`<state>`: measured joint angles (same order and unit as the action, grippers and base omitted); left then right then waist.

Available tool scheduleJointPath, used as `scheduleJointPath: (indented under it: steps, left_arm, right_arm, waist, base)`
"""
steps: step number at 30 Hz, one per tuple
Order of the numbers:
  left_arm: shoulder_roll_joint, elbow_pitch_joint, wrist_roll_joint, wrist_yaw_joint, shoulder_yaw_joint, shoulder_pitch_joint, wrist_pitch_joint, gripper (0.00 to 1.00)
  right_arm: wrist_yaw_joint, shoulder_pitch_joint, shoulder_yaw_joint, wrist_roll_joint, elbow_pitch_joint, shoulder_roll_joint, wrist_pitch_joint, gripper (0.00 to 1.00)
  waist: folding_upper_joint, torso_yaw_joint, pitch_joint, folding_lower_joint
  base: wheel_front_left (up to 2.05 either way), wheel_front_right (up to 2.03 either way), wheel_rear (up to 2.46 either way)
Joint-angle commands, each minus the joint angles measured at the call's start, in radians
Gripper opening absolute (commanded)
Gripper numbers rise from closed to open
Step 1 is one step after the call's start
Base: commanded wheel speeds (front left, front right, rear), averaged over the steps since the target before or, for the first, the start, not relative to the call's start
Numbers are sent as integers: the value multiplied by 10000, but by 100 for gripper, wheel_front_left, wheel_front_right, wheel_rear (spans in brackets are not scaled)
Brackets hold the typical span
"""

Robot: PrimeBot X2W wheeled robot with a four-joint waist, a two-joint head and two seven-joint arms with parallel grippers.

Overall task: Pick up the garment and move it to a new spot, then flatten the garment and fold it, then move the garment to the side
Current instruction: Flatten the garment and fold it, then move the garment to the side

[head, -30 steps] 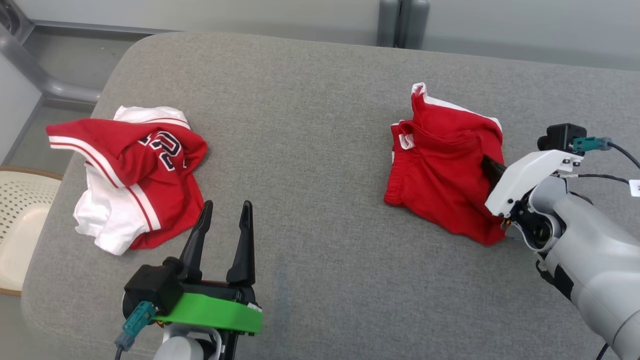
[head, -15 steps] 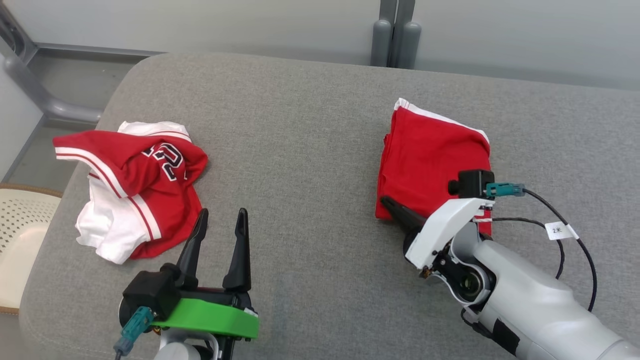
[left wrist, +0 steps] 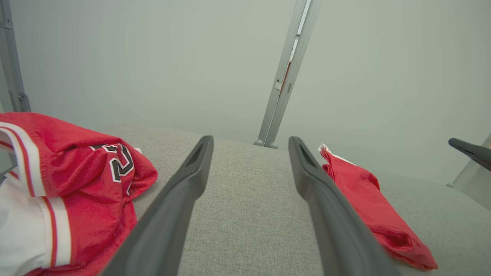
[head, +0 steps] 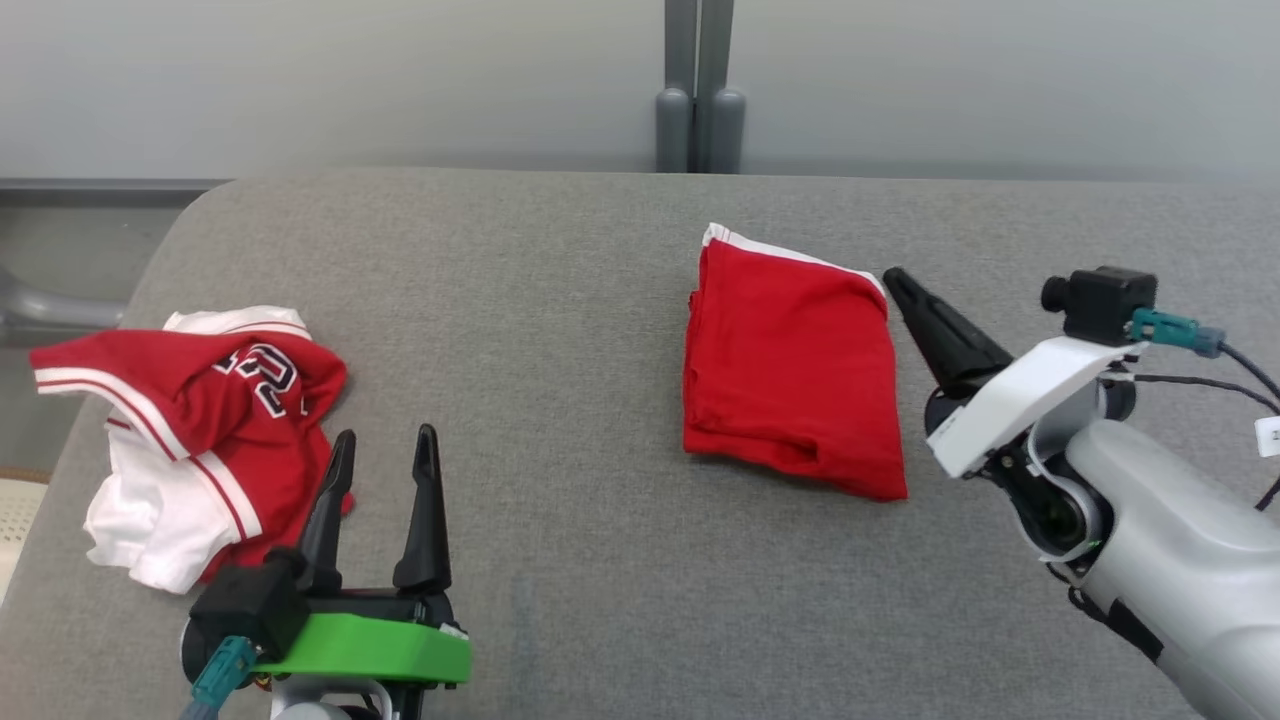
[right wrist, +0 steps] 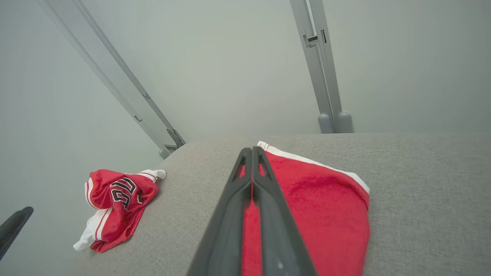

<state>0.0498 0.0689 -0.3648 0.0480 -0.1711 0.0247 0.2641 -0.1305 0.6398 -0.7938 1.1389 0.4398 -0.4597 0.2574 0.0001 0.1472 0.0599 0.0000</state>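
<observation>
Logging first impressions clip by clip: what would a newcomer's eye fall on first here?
The folded red garment, lying flat right of centre on the grey fabric surface, with the right gripper, fingers shut, just off its right edge. Next, the crumpled red-and-white jersey at the surface's left end, the open left gripper beside it.

Red jersey (head: 200,420), crumpled: black digits (head: 262,372) edged in white on its upper fold. The first reads "2"; the second is half lost in a crease, looks like "0", cannot be sure. White tag (head: 1267,436) at the head view's right edge, print too small to read.
</observation>
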Motion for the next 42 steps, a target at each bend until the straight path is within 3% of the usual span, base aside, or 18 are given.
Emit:
scheduleJointPath:
  steps: [1,11,21,31,42]
  left_arm:
    - [16,-62,107,-5,142,-190,2,100]
    - [16,-176,424,92,747,-387,2,100]
    - [20,-91,983,162,1079,-380,2,100]
    - [18,82,1123,233,1229,-335,2,100]
    - [17,115,1049,195,1123,-133,2,100]
  right_arm:
    - [-4,-215,258,-367,-63,-145,70,100]
    - [-4,-2119,3609,-3224,-906,11,76,100]
    - [-4,-4393,5955,-5661,-1781,1070,79,100]
    - [-4,-5213,6730,-6807,-2343,1847,79,100]
    - [-4,-5028,6631,-6746,-2116,1967,48,100]
  waist:
    - [-1,-537,-317,0]
    - [-1,-1614,-514,0]
    - [-1,-1991,-385,0]
    - [-1,-1874,-299,0]
    - [-1,-1632,-146,0]
  base:
    - [0,0,0]
    - [0,0,0]
    - [0,0,0]
    - [0,0,0]
    - [0,0,0]
